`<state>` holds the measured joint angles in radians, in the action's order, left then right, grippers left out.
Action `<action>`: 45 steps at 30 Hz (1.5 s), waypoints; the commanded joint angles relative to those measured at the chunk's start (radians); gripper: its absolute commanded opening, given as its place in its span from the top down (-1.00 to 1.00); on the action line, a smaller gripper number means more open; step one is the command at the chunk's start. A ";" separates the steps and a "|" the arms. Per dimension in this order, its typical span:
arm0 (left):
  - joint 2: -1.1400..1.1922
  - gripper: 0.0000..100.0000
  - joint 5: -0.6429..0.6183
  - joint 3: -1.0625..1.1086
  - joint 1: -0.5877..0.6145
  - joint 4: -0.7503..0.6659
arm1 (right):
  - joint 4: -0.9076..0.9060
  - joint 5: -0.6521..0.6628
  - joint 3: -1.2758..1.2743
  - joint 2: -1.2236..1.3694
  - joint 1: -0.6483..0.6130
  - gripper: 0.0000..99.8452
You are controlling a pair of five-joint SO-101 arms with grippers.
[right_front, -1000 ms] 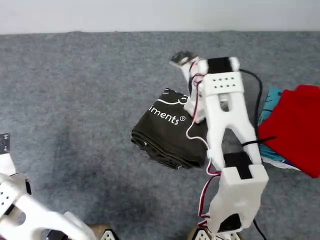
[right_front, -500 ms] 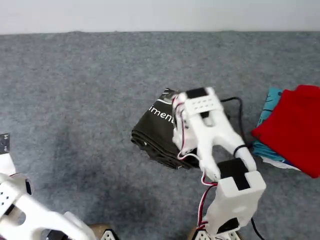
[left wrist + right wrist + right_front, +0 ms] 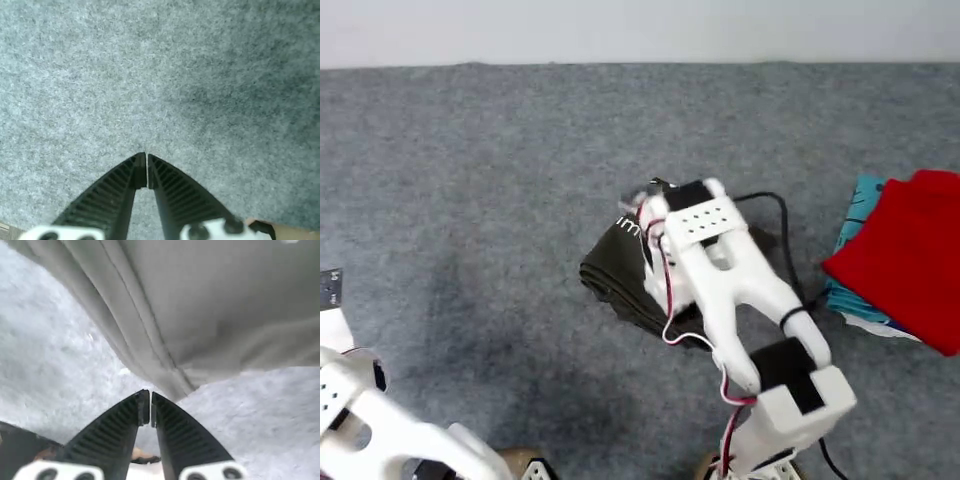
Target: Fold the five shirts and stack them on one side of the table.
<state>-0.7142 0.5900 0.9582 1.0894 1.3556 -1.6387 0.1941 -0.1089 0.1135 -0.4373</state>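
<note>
A dark folded shirt (image 3: pixel 615 272) with white print lies mid-table, partly under my right arm (image 3: pixel 720 270), which stretches low across it. In the right wrist view the right gripper (image 3: pixel 150 405) is shut with nothing in it, its tips just off the shirt's layered folded edge (image 3: pixel 165 360). A red folded shirt (image 3: pixel 910 250) rests on a teal one (image 3: pixel 852 212) at the table's right side. My left gripper (image 3: pixel 146 167) is shut and empty over bare grey felt, with the left arm (image 3: pixel 360 425) at the near left corner.
Grey felt table (image 3: pixel 470 180) stretches open to the left and back. A black cable (image 3: pixel 775 210) loops off the right arm above the dark shirt. The white wall borders the far edge.
My right arm has drawn back from the far side and swung left, now lying low over the dark shirt and covering most of its print. The left arm has stayed put.
</note>
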 commanded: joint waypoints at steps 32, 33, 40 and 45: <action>-0.029 0.97 0.012 -0.005 0.002 -0.002 | -0.038 -0.166 0.425 0.177 -0.145 0.98; -0.029 0.97 0.012 -0.005 0.002 -0.002 | -0.074 -0.187 0.425 0.165 -0.140 0.98; -0.025 0.97 0.012 -0.005 0.002 0.003 | -0.157 -0.353 0.419 0.070 -0.122 0.98; -0.029 0.97 0.012 -0.005 0.002 0.000 | -0.154 -0.373 0.414 -0.064 -0.122 0.98</action>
<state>-0.7142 0.5900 0.9582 1.0894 1.3556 -1.7538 -0.1634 0.2685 0.1626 -0.5723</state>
